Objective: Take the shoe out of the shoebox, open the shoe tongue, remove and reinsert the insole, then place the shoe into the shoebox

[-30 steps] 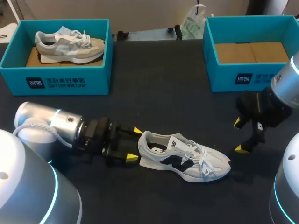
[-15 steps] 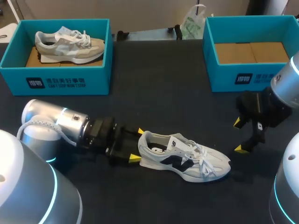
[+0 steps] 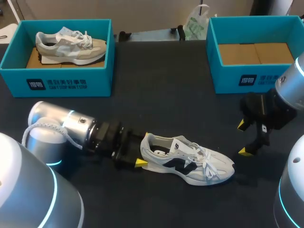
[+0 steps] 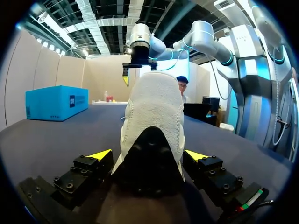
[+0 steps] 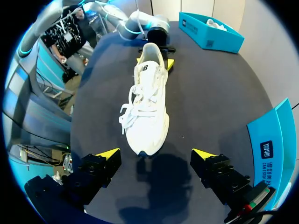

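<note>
A white sneaker with a black side mark lies on the dark table, toe pointing right. My left gripper is open at its heel. In the left wrist view the heel sits between the yellow tips of that gripper, with a small gap on each side. My right gripper hangs open just right of the toe, apart from it. From the right wrist, the sneaker lies straight ahead of this gripper. An empty teal shoebox stands at the back right.
A second teal box at the back left holds a beige sneaker. A plastic bag lies at the table's far edge between the boxes.
My left gripper has slid right along the table until its open fingers straddle the sneaker's heel. The right arm and the sneaker have stayed put.
</note>
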Robot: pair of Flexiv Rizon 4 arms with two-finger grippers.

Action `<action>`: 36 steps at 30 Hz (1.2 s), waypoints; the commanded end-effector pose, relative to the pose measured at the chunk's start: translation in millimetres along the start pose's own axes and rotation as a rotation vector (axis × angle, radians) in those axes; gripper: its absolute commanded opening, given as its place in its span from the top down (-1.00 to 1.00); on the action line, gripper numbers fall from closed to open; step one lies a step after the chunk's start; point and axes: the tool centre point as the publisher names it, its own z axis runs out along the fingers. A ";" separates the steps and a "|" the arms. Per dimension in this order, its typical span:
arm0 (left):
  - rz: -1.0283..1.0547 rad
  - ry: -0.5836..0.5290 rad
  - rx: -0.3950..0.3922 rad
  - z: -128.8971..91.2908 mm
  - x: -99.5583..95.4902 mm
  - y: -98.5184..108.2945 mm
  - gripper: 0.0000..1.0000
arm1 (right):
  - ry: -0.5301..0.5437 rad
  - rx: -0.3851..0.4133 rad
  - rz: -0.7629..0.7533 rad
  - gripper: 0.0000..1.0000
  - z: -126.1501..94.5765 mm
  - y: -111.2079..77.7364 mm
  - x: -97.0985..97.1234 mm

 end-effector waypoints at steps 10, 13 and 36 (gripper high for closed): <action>-0.003 0.032 0.004 16.6 0.0 1.4 -1.00 | -0.002 0.001 0.000 -1.00 -0.2 -0.2 1.1; -0.005 0.041 0.005 18.3 1.9 1.2 -1.00 | -0.002 0.001 0.000 -1.00 -0.2 -0.2 1.1; 0.011 0.039 0.023 37.2 3.6 -3.7 -1.00 | -0.002 0.001 0.000 -1.00 -0.2 -0.2 1.1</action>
